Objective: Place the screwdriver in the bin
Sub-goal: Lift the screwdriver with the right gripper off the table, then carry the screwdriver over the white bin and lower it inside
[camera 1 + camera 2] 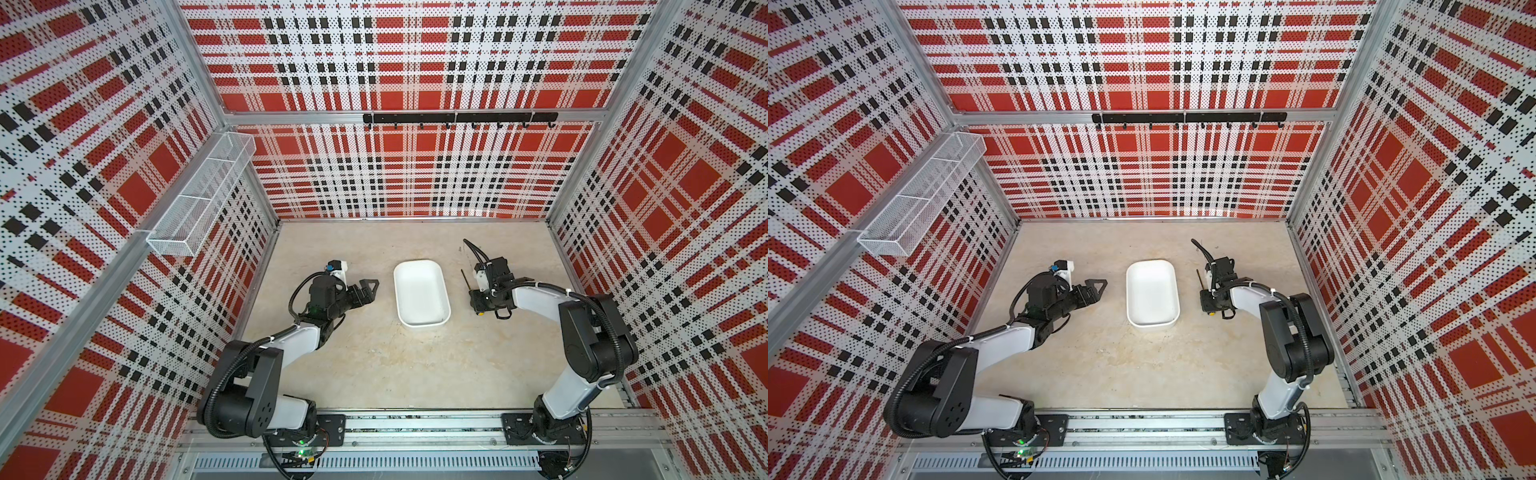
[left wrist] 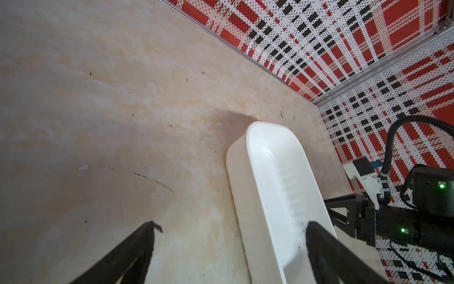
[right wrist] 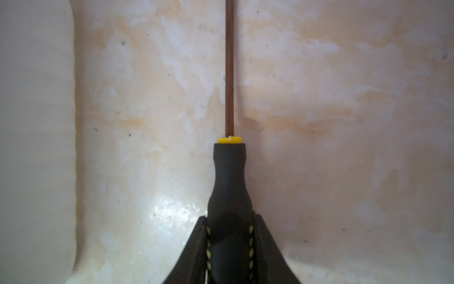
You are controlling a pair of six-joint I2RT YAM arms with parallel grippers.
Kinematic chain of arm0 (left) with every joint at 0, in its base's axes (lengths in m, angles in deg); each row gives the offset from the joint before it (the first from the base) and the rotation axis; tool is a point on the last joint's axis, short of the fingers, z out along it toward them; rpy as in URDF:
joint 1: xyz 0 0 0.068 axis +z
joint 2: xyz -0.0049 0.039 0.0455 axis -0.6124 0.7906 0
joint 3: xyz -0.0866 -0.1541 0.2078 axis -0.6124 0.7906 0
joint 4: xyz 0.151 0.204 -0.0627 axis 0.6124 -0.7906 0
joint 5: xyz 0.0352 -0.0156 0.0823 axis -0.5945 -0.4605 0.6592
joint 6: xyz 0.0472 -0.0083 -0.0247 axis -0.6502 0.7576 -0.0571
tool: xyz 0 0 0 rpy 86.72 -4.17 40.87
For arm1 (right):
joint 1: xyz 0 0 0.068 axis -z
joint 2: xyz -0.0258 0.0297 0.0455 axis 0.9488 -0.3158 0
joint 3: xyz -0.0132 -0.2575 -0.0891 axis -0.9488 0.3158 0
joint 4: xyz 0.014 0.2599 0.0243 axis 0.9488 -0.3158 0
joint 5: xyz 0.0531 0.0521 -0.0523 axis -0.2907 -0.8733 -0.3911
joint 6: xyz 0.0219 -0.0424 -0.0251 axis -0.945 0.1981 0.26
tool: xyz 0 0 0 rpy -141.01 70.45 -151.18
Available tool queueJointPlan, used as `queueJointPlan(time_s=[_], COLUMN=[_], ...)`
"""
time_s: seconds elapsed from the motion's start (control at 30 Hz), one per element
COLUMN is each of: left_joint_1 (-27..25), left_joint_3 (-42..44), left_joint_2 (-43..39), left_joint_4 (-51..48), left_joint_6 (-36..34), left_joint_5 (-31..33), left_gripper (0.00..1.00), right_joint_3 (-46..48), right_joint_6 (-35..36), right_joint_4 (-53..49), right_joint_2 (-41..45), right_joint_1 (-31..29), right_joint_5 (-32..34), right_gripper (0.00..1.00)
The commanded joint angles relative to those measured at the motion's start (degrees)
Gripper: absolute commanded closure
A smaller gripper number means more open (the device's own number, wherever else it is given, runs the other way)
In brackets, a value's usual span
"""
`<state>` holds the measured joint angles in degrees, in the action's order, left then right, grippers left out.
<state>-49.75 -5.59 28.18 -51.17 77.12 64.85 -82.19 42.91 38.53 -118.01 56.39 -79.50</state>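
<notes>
**Top views:** the screwdriver [image 1: 465, 281] is held in the right gripper between the bin [image 1: 424, 324] and the surface's right edge, near the bin but not touching it.

**Left wrist:** left fingers [image 2: 137, 253] are spread and empty.

**Right wrist:** right fingers [image 3: 269, 246] are clenched on the black handle.

**Handling:** probably light and rigid. The handle looks grippy, while the thin shaft would likely slip. Hold at mid-handle.
</notes>
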Motion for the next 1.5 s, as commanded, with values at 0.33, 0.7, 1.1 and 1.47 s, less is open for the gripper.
queueJointPlan(time_s=[0.33, 0.7, 1.1, 1.47], left_joint_1=[0.3, 0.5, 0.4, 0.8], left_joint_3=[-0.9, -1.5, -1.3, -0.6], left_joint_2=[-1.3, -0.5, -0.8, -1.4], left_joint_4=[-1.5, -1.5, -1.5, -1.5], left_joint_6=[-1.6, -1.5, -1.5, -2.0], left_joint_5=[-0.3, -0.3, -0.6, -0.8], left_gripper=[0.02, 0.02, 0.02, 0.02], right_joint_3=[-4.9, -1.6, -4.4, -8.4], right_joint_6=[-7.8, -23.7, -34.5, -38.8], right_joint_4=[-7.8, 1.4, 4.0, 4.6], right_joint_2=[12.2, 29.2, 19.1, 5.6], right_joint_1=[-0.3, -5.4, -22.1, -28.9], right_joint_5=[5.6, 1.5, 12.2, 16.3], right_gripper=[1.00, 1.00, 1.00, 1.00])
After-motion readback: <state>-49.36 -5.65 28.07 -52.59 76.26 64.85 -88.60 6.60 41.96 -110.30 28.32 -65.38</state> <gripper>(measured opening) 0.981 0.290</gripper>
